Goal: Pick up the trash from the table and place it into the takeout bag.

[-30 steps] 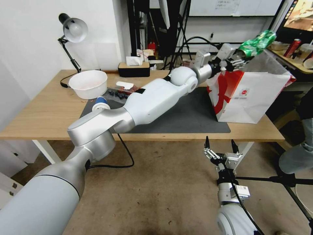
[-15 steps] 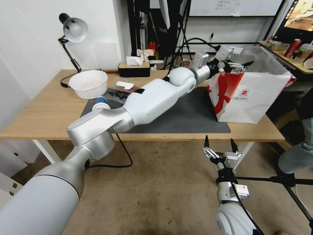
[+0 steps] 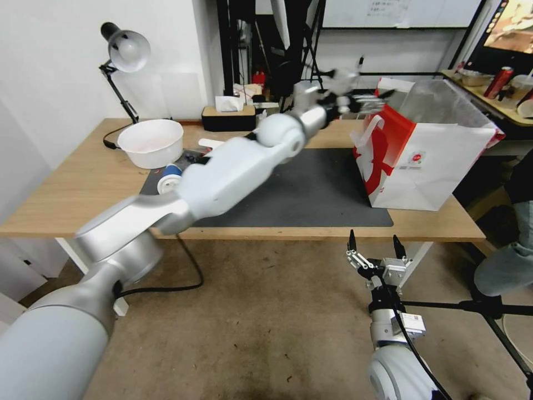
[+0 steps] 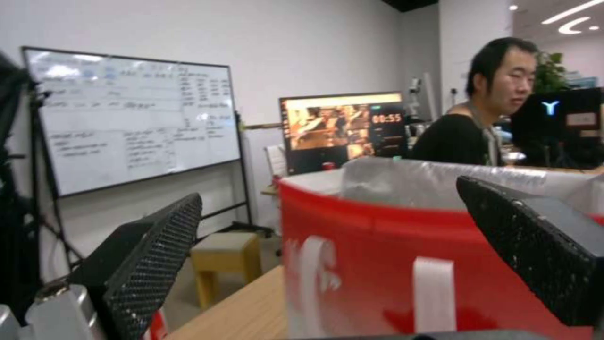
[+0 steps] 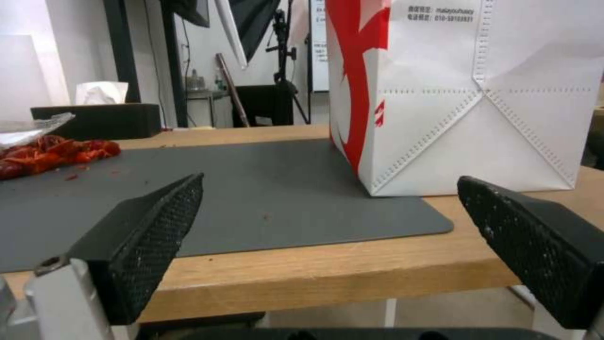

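The takeout bag (image 3: 433,161), white with red sides, stands open at the right end of the table (image 3: 72,189). My left gripper (image 3: 361,100) hovers open and empty just beside the bag's upper left rim; its wrist view (image 4: 330,189) looks at the red side (image 4: 377,264). A blue white-lidded cup (image 3: 169,178) lies on its side on the dark mat (image 3: 316,194), beside my left arm. Red litter (image 5: 50,151) sits farther back on the mat. My right gripper (image 3: 375,247) stands open in front of the table's front edge, facing the bag (image 5: 453,94).
A white bowl (image 3: 150,141), a desk lamp (image 3: 125,50) and a dark tissue box (image 3: 227,116) stand at the table's back left. A person (image 3: 511,266) and a tripod leg (image 3: 472,305) are by the right end.
The left gripper held a crushed green can over the bag, opened, and the can is gone from view. It has since drawn back left, off the bag's mouth. The right arm stayed still.
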{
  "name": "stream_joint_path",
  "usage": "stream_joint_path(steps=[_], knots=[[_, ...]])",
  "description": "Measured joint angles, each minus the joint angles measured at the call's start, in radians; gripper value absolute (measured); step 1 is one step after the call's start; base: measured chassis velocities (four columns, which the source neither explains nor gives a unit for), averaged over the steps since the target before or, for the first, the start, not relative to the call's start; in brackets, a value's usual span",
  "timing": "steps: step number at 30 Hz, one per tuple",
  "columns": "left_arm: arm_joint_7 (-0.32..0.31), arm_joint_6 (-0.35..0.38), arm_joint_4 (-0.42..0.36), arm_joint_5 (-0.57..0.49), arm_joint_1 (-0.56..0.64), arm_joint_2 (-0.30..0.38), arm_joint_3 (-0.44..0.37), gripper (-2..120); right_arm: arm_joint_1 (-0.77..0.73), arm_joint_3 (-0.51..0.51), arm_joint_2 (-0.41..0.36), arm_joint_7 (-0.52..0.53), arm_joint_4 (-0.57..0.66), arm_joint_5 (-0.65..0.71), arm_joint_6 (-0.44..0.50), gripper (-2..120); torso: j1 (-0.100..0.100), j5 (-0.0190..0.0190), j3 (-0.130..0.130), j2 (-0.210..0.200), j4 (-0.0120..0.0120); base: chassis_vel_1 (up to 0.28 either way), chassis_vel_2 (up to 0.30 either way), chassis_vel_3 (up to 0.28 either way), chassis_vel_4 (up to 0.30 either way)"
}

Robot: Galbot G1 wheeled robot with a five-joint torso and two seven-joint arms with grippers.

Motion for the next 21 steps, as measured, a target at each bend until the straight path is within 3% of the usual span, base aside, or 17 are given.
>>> stream_joint_path(steps=[6, 21], knots=[[-0.031, 0.002, -0.093, -0.002, 0.098, 0.112, -0.054, 100, 0.0, -0.007, 0.004, 0.0, -0.001, -0.007, -0.003, 100, 0.0, 0.0002, 0.0, 0.0, -0.0003, 0.0, 0.0, 0.0, 0.0], [-0.079, 0.017, -0.269, 0.016, 0.305, 0.295, -0.226, 100, -0.002, -0.017, 0.016, 0.0, -0.016, -0.021, -0.004, 100, 0.0, 0.0002, 0.0, 0.0, -0.0002, 0.0, 0.0, 0.0, 0.0]])
